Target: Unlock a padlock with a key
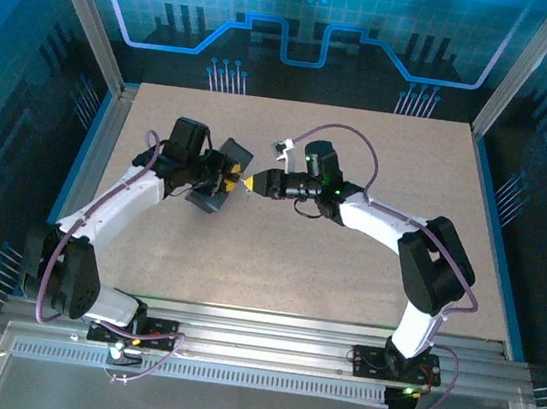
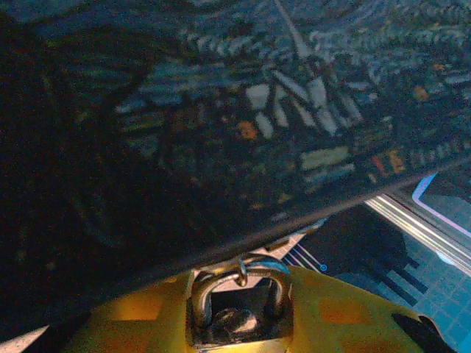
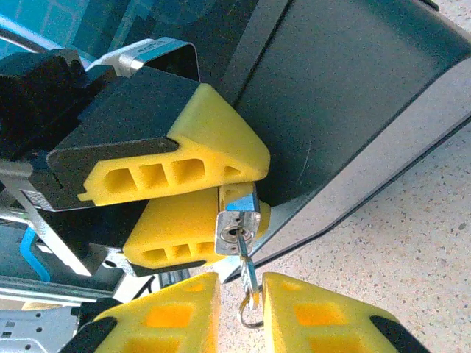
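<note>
Speckled beige table (image 1: pixel 346 265) inside a blue-lit enclosure is seen, with both arms meeting at mid-table beside the dark swirl-patterned box (image 2: pixel 221 110). The padlock (image 3: pixel 238 224) is pinched by its body between the yellow fingers of the left gripper (image 3: pixel 246 187) and held just off the box edge, keyhole turned toward the right arm. The key (image 3: pixel 245 265) is seated in the keyhole, with its ring hanging between the fingers of the right gripper (image 3: pixel 243 316). Those jaws stand narrowly apart on either side of the key, and whether it is actually pinched cannot be told. The step in hand is judged to be gripping and turning the key. The key should be clamped on its head close to the lock body, then rotated by a wrist roll about the key's own axis. Sideways pull should be avoided, or the thin blade may be bent or dragged out. The left pinch should be kept firm so the body is not spun along with it, and room should be left for the shackle to spring. Whether the shackle is hooked to the box cannot be told. Counted: one padlock, one key, one box, two grippers.
</note>
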{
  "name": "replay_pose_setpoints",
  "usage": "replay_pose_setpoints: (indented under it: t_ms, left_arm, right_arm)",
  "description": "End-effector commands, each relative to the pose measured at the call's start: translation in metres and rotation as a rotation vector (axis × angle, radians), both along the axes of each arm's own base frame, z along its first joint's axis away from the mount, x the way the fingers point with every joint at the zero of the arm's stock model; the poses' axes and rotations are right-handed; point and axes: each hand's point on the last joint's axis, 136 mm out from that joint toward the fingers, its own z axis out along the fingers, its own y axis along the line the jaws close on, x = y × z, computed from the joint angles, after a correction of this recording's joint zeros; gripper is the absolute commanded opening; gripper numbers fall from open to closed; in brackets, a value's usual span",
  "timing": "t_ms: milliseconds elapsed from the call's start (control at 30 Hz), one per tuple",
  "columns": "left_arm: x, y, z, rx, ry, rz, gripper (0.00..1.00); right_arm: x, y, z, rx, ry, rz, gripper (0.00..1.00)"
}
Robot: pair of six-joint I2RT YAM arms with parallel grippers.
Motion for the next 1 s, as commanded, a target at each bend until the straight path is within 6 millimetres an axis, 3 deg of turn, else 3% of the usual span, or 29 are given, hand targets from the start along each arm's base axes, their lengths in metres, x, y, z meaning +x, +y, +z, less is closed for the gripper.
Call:
replay_pose_setpoints:
  t_ms: [0,567,967]
  left_arm:
    - [0.004,-0.001,0.028,-0.042,-0.093,-0.005,0.0]
    - [0.003,-0.007,0.029,-0.046,-0.097,-0.031,0.0]
    - [0.003,-0.017,0.028,-0.053,-0.093,-0.089,0.0]
  right_arm:
    - [-0.003,0.009,0.003,0.01,-0.002,0.03,0.2]
    - [-0.008,0.026,0.015,0.035,-0.038,0.064,0.0]
    - [-0.014,0.038,0.027,0.043,-0.145,0.113,0.0]
